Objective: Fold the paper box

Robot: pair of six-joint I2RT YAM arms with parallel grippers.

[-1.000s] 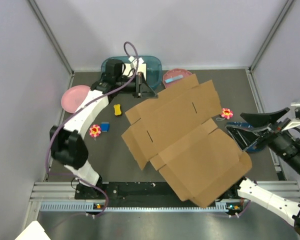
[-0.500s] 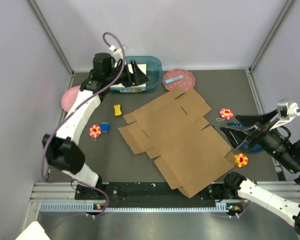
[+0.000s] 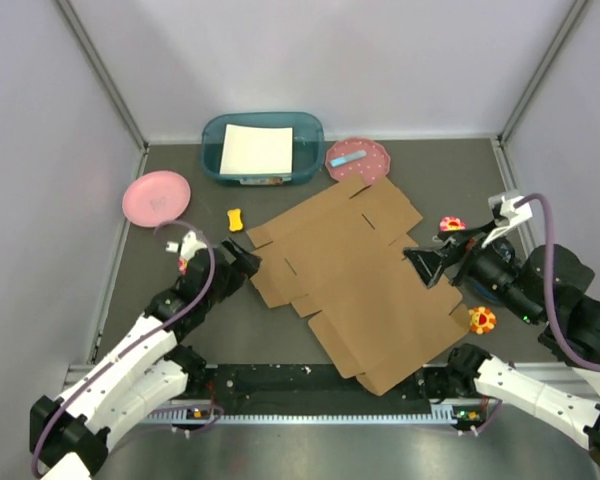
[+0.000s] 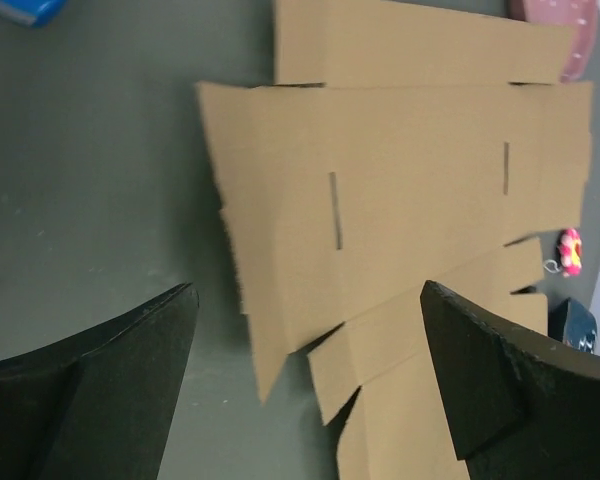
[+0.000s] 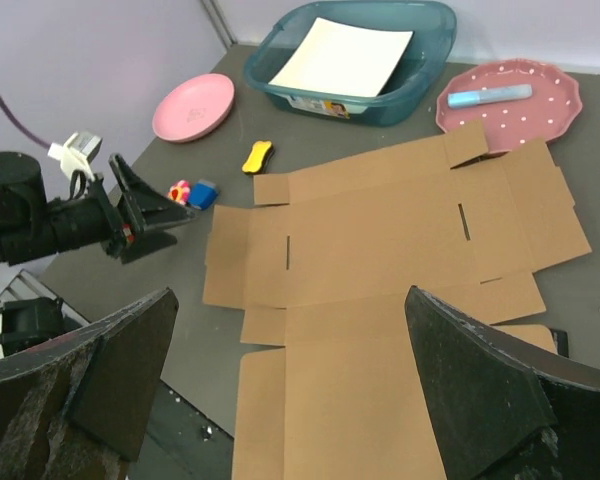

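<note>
The box (image 3: 355, 285) lies flat and unfolded in the middle of the table (image 3: 205, 330), turned at a slant. Its far flap reaches the rim of the dotted plate (image 3: 372, 155). Its near corner comes to the near edge of the table, by the rail. Its left edge, with short flaps, faces a wide strip of table that runs to the left wall. In that strip there are a blue block and a flower toy, a yellow toy (image 3: 236, 218) lies near the far left corner of the box, and the pink plate (image 3: 156, 196) is well apart from it. On the right side there is less room: one flower toy (image 3: 452, 225) and another one (image 3: 482, 320) lie just beside the right edge. The bin (image 3: 212, 140) stands at the far wall, apart from the box.

The left claw (image 3: 242, 262) is spread wide and holds nothing. It is low, just beside the left edge of the box, and it does not touch the cardboard. The right claw (image 3: 428, 265) is also spread wide and empty. It hangs over the right edge of the box.
</note>
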